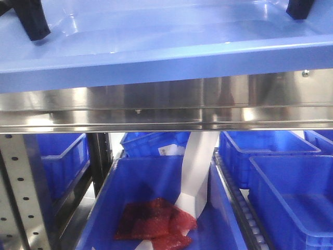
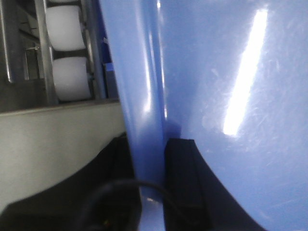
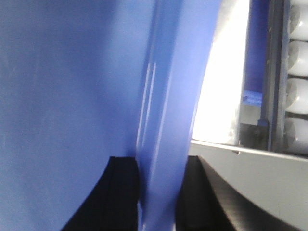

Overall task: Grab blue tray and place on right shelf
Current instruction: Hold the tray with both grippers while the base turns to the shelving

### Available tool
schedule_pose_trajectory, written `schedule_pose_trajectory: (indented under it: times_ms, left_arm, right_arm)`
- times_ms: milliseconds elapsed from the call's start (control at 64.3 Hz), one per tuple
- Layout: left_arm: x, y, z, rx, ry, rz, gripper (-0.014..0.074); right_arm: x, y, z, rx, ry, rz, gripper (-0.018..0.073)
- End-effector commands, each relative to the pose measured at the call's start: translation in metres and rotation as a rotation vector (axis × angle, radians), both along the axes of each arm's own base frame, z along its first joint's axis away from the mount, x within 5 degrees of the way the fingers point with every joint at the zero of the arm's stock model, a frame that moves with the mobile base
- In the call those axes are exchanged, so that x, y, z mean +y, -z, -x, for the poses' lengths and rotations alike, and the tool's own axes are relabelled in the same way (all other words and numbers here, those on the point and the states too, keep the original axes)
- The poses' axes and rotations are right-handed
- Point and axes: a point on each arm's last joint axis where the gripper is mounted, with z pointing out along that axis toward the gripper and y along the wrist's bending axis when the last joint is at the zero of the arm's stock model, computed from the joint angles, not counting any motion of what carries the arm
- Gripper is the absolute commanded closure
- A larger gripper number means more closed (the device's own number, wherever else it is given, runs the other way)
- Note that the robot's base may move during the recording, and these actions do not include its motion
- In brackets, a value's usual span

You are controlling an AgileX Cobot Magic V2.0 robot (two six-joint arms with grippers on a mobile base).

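You are at the placing step: the wide, shallow, glossy periwinkle-blue plastic tray (image 1: 156,47) is up at the right shelf, its long near edge lying directly above the broad shiny stainless-steel front rail (image 1: 166,104) and running the full width of the front view. Your left hand (image 2: 150,163) is clamped narrow on the tray's rolled rim at the left end, one black finger (image 2: 185,178) inside the tray and the other outside. Your right hand (image 3: 158,173) pinches the rim at the right end the same way. So the tray sits between your two hands, each hand touching it at the rim. From these views you cannot tell whether the tray's underside already bears on the shelf or hangs just over it. Both wrist views show the white rollers (image 2: 67,79) of the rack close beside the tray's ends, so the ends look to be over the shelf bed. The next move probably calls for easing the tray level, farther in and down until the rollers carry it, then opening both hands together and drawing them back without snagging the rim. Below the rail, the deeper dark-blue plastic bins (image 1: 281,192) and the red mesh bag (image 1: 153,219) stay out of it.
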Motion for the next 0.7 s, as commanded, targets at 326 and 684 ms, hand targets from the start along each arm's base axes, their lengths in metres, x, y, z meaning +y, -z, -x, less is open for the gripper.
schedule_pose_trajectory:
  times_ms: [326,684]
  left_arm:
    - [-0.0032,-0.0124,0.017,0.057,0.07,0.027,0.0645]
    - [-0.0032,-0.0124,0.017,0.057,0.07,0.027,0.0645]
  right_arm:
    - [0.0037,-0.0238,0.0031,-0.133,-0.041,-0.09,0.0503]
    - [0.0037,-0.0238,0.0031,-0.133,-0.041,-0.09,0.0503]
